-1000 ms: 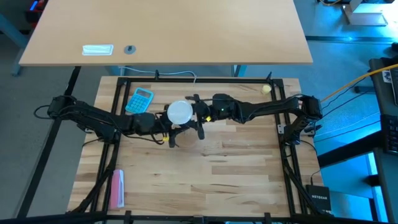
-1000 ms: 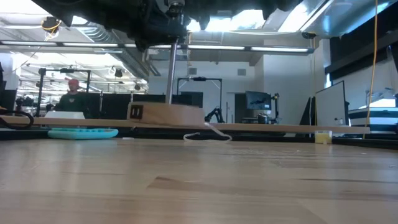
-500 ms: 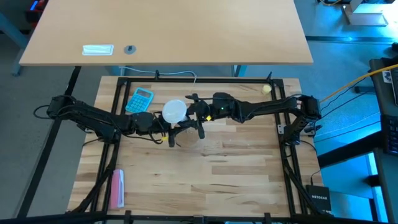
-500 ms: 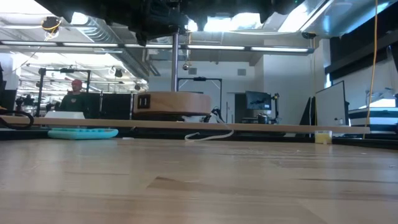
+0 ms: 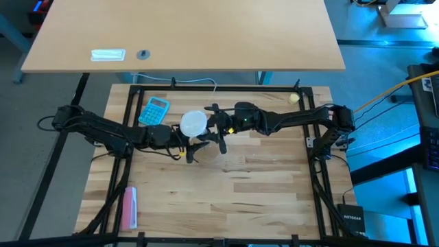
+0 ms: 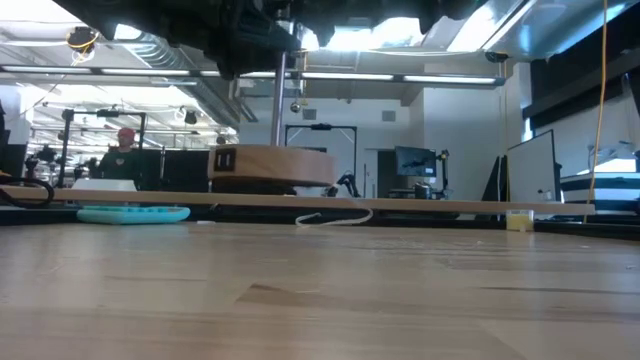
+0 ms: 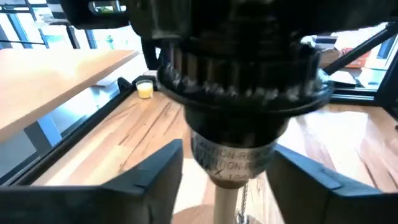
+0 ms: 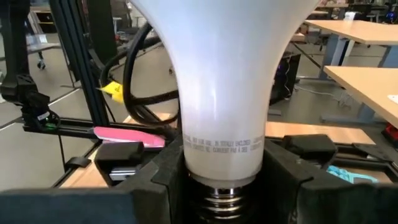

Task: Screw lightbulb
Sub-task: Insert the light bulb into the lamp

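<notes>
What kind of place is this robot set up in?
Probably a robotics lab or open-plan workshop: a butcher-block table in a black frame, a desk with a monitor behind it, exposed ceiling ducts, and a seated person at more workstations.

Bench (image 5: 240, 199) is light butcher-block wood inside a black frame; teal calculator (image 5: 155, 110) near its far left, small yellowish jar (image 5: 293, 98) at the far right corner, pink flat item (image 5: 129, 207) along the near left edge, white cable (image 5: 195, 81) looping off the far edge. Second, plain tan table (image 5: 206, 34) behind it carries a clear rectangular piece (image 5: 108, 54) and a small dark round part (image 5: 143, 54), just beside each other. Low view: person in a red cap (image 6: 122, 152) far back left among monitors.
</notes>
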Available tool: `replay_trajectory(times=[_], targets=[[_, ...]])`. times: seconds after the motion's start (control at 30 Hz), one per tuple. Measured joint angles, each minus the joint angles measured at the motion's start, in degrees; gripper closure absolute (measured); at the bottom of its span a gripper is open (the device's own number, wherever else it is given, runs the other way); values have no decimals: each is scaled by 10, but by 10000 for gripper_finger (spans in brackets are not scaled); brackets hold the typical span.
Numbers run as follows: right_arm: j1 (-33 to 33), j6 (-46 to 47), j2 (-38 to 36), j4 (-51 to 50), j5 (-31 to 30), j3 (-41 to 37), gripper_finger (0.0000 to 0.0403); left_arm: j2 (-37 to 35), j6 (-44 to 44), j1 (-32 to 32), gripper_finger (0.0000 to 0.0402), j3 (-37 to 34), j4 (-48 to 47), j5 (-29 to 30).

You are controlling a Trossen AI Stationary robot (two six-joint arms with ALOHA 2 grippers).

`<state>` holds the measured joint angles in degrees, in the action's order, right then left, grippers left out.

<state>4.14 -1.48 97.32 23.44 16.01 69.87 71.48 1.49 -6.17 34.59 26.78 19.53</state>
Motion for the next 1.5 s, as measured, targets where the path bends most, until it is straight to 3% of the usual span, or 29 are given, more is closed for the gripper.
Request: replay_trajectory(times=[0.27,0.53,0.77,1.07,1.37,1.5], targets=[[0,-3,0,-18,-1,0,257,-35,16,-1,130,0,-27,1],[0,-8,0,-27,-11,2,257,-118,46,-1,126,-1,-90,2],[0,-14,14,-31,-13,2,257,-121,56,-1,126,-3,-106,0],[0,-19,23,-71,-23,-2,257,-121,119,0,125,1,-258,3],[0,-20,22,-75,-30,-3,257,-183,100,-2,125,1,-197,2],[0,-19,23,-73,-30,-3,257,-178,77,-2,125,-4,-133,2]])
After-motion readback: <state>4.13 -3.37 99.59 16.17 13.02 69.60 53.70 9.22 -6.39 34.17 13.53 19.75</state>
